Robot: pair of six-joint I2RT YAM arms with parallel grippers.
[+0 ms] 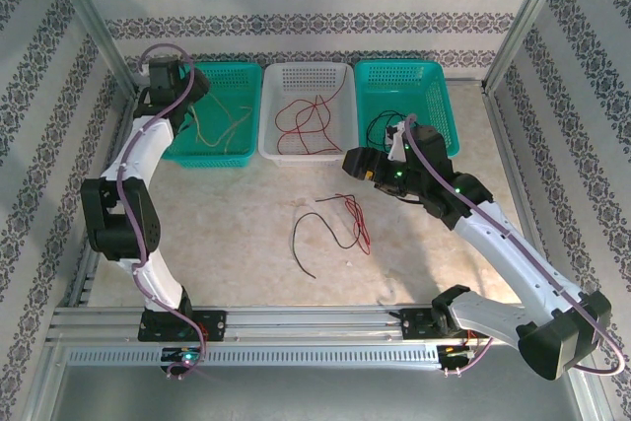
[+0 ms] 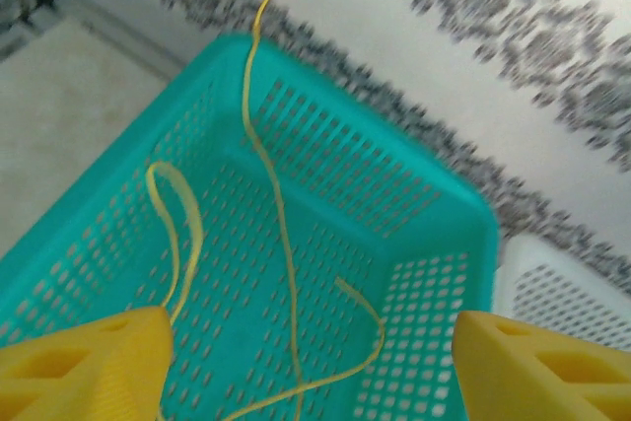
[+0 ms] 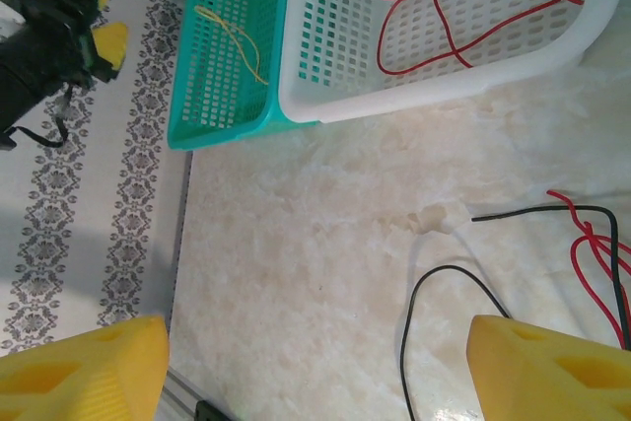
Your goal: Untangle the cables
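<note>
Left claw [image 2: 311, 330]: jaws wide apart, nothing clamped, poised above the left teal basket [image 2: 330, 160]. A yellow cable [image 2: 282, 219] lies loose on the basket floor below the yellow fingers [image 2: 94, 362], one end rearing past the far rim. Right claw [image 3: 315, 337]: also spread, empty, hanging high over the table [image 3: 315, 244]. Just off to its side sit a black cable [image 3: 537, 211] and a red cable [image 3: 592, 258], crossing each other in mid-table (knotted or merely overlapped, hard to tell at this angle). The white basket [image 3: 444, 88] holds loose red strands [image 3: 444, 36]; the right teal basket [image 1: 439, 86] holds dark ones [image 1: 386, 125]. Judged step: sorting by colour, yellow delivered, one red-black pair left on the table. Next move likely calls for the right claw to close on one strand clear of the crossing and draw it away.
</note>
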